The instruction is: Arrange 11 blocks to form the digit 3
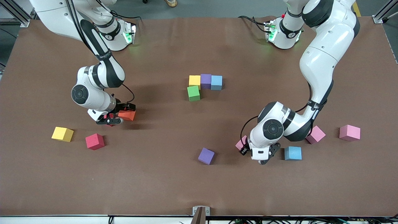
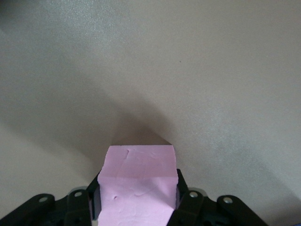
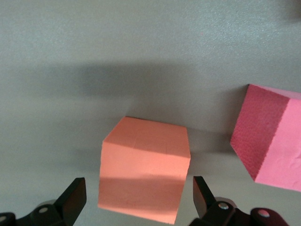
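Four blocks touch in an L at mid-table: yellow, purple, blue in a row, with green against the yellow one, nearer the camera. My left gripper is down at the table, shut on a pink block. My right gripper is open and straddles an orange block, its fingers apart from the block's sides. A red block lies close beside the orange one.
Loose on the brown table: a yellow block and a red block toward the right arm's end, a purple block near the middle, a blue block and two pink blocks toward the left arm's end.
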{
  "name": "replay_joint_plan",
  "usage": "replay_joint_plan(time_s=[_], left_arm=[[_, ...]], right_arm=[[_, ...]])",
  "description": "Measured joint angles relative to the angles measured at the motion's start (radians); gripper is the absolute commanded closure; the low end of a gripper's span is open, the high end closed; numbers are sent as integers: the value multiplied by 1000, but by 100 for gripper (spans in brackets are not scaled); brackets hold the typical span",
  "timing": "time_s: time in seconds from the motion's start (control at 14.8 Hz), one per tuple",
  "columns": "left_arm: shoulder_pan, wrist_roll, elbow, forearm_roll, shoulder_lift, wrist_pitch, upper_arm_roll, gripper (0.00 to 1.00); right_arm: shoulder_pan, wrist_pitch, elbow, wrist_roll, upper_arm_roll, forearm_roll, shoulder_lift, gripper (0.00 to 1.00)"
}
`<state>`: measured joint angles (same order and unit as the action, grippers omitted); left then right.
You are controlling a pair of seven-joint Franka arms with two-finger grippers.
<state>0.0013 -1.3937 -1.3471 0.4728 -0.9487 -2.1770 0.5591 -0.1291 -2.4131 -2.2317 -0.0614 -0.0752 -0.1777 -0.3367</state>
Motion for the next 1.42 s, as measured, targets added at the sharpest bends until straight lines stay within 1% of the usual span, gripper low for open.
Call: replay_joint_plan(time_s=[0.07,0.13,0.2,0.34,0.47,0.54,0.61,0.67,0.81,0.88,1.01,1.08,1.28,1.42], left_arm=[[0,0,0,0,0,0,0,93],[0,0,0,0,0,0,0,93],[0,0,0,0,0,0,0,93],[0,0,0,0,0,0,0,91],[0,0,2,0,0,0,-1,90],[1,0,4,0,0,-1,-2,90],[1,0,5,0,0,-2,-3,92],[2,0,6,0,0,-3,-4,92],[2,0,8,0,0,-3,-4,92],[2,0,10,0,0,-3,-4,92],[3,0,12,0,2,-3,-4,92],[3,0,13,0,4,-3,-4,92],[2,0,18,0,10,-3,-4,92],[2,0,19,0,20,-3,-4,92]], right_arm=[[0,-11,1,-10,1,0,-7,1],[0,-18,4,-18,1,0,-16,2],[-1,-24,8,-28,1,0,-25,6],[-14,-28,21,-48,16,0,-43,27],[-60,-28,38,-53,68,0,-60,52],[-89,-28,46,-53,99,0,-68,63],[-113,-27,54,-54,123,0,-73,70],[-128,-22,63,-54,135,0,-75,73],[-143,41,106,-54,140,0,-76,73],[-153,101,146,-54,141,0,-76,73],[-181,235,261,-56,142,0,-76,73],[-201,281,319,-62,141,0,-75,73],[-289,351,453,-151,141,0,-91,73],[-365,372,538,-244,140,0,-139,73]])
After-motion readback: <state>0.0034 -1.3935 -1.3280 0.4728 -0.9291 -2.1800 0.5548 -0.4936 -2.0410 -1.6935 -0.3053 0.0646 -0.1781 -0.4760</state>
